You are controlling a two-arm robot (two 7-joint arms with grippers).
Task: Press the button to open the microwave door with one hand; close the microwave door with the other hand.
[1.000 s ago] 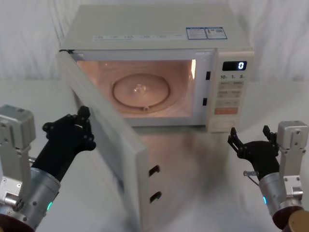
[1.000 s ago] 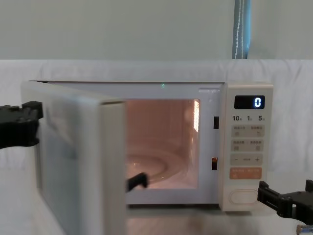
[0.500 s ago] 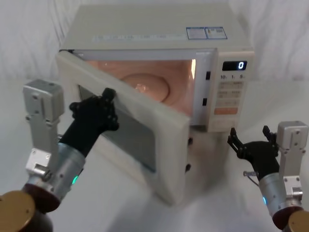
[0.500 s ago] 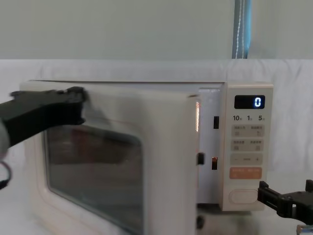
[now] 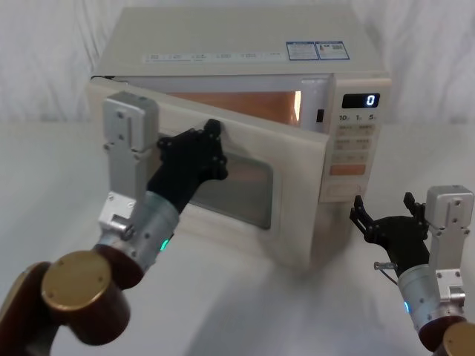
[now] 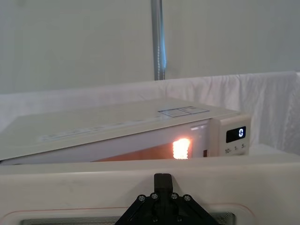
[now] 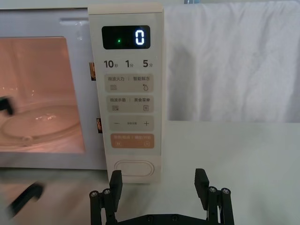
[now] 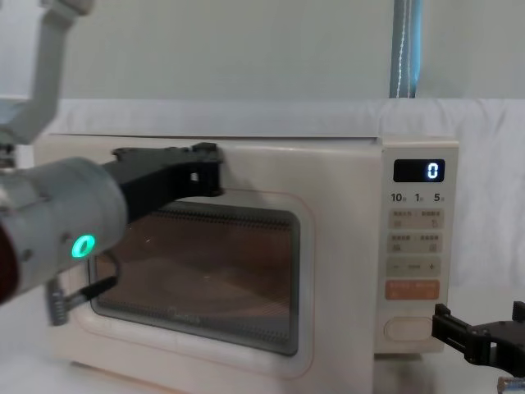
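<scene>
The cream microwave door point(image 5: 295, 182) stands a little ajar, and the lit cavity point(image 5: 245, 104) shows over its top edge. My left gripper point(image 5: 212, 143), shut and holding nothing, presses on the door's outer face near the top of the dark window point(image 8: 205, 271); it also appears in the chest view point(image 8: 209, 172) and against the door's rim point(image 6: 162, 179). The wide cream button point(image 7: 134, 168) sits at the bottom of the control panel point(image 8: 408, 329). My right gripper point(image 5: 385, 210) hovers open just in front of and below the button point(image 7: 158, 182), apart from it.
The microwave point(image 5: 245, 33) stands on a white cloth-covered table point(image 5: 245, 311) with white drapes behind. Its display point(image 7: 139, 37) reads 0, and an orange key point(image 7: 132, 140) lies above the button. A thin pole point(image 8: 406, 49) rises behind.
The door has swung from wide open to nearly shut, pushed by my left gripper moving forward and to the right. The right gripper has stayed still.
</scene>
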